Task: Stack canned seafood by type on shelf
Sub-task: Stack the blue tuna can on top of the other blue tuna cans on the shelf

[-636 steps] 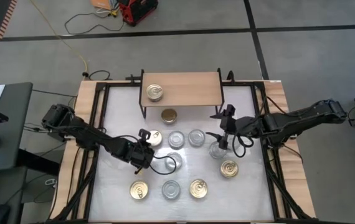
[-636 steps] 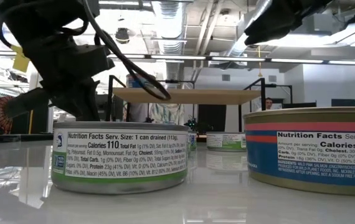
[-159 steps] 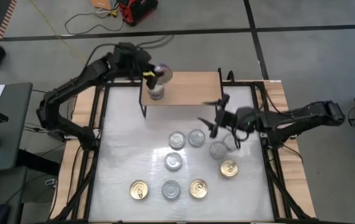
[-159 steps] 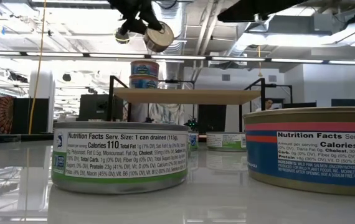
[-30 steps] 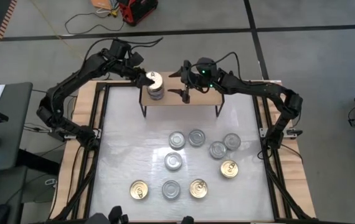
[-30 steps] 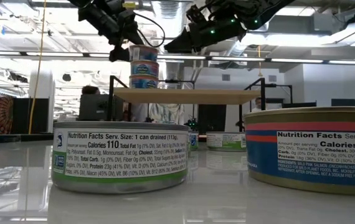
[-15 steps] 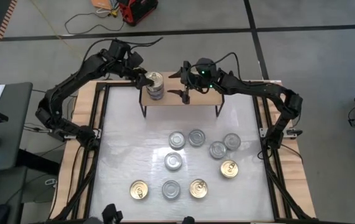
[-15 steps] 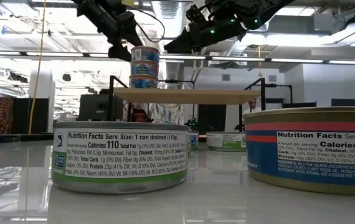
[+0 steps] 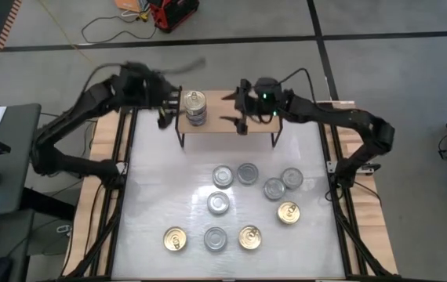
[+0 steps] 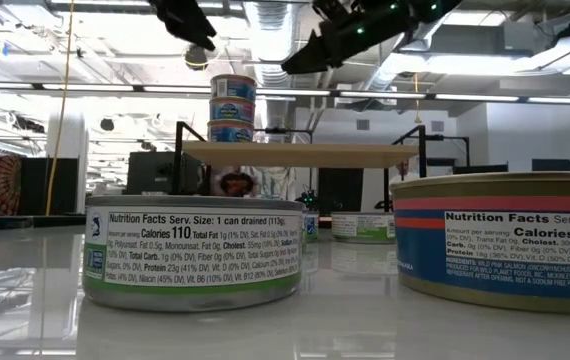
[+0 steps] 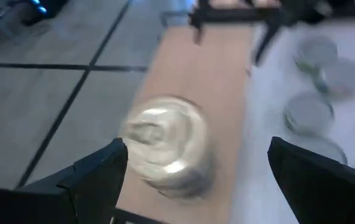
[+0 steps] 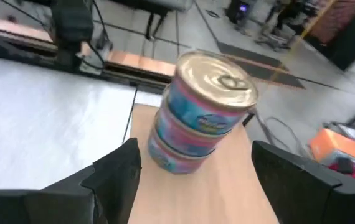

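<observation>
Cans: high view shows 1 gold-topped stack at the shelf's left end, with 9 loose cans on the table: 6 silver, 3 gold, so most are left. Low view: stack counts 3. Left gripper is beside it, spread wide, empty; right gripper hovers over the shelf, parted, empty. Wrist views show the stack between open fingers, untouched.

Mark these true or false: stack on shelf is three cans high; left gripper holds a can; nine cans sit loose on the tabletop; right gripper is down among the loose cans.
1. The stack on the shelf is three cans high. True.
2. The left gripper holds a can. False: it is open and empty, beside the stack.
3. Nine cans sit loose on the tabletop. True.
4. The right gripper is down among the loose cans. False: it is open over the shelf, near the stack.
</observation>
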Motion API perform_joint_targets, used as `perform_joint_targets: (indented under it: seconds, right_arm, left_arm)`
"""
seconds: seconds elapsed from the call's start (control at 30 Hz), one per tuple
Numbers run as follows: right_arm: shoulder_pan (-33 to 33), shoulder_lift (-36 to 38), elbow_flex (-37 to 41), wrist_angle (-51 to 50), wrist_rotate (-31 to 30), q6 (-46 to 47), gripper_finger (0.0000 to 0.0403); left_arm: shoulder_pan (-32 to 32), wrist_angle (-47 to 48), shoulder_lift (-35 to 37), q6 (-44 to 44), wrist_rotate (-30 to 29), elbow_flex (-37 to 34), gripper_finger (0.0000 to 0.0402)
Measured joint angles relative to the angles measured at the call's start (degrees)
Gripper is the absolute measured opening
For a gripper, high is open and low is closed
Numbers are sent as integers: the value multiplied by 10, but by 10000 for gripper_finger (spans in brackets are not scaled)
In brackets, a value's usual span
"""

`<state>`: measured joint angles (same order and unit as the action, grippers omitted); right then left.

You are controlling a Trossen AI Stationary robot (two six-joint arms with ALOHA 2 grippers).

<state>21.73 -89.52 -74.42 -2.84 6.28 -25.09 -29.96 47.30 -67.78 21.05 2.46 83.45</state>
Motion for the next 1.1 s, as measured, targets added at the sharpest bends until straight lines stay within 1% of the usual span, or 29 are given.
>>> perform_joint_targets:
  seconds: [0.13, 0.2, 0.3, 0.37, 0.43, 0.53, 0.67, 0.77, 0.83, 0.97, 1.1]
  right_arm:
    - [-53, 44, 54, 0, -91, -2, 330]
    - [-75, 69, 71, 3, -115, 15, 330]
    - [-107, 108, 101, 8, -123, 50, 330]
    - [-128, 126, 124, 21, -125, 68, 330]
    - [-152, 137, 143, 41, -141, 83, 330]
    - [-193, 146, 150, 40, -198, 108, 330]
    - [-252, 144, 157, 28, -262, 139, 330]
    - [-290, 127, 159, 29, -289, 171, 330]
    - [-312, 108, 158, 37, -292, 196, 330]
    - [-356, 48, 158, 75, -301, 236, 330]
    - [-397, 11, 158, 89, -335, 274, 330]
  left_arm:
    - [120, 26, 14, -27, -131, 0, 373]
    - [162, 20, 16, -53, -186, 0, 373]
    - [202, -27, 9, -117, -220, 0, 373]
    - [226, -53, -4, -149, -221, 0, 373]
    - [256, -77, -16, -158, -222, -8, 373]
    - [305, -110, -32, -156, -231, -31, 373]
    - [351, -109, -45, -178, -238, -58, 373]
    - [386, -111, -45, -207, -235, -89, 373]
    - [416, -104, -44, -222, -234, -115, 373]
    - [494, -94, -45, -266, -237, -173, 373]
    - [574, -111, -45, -345, -240, -230, 373]
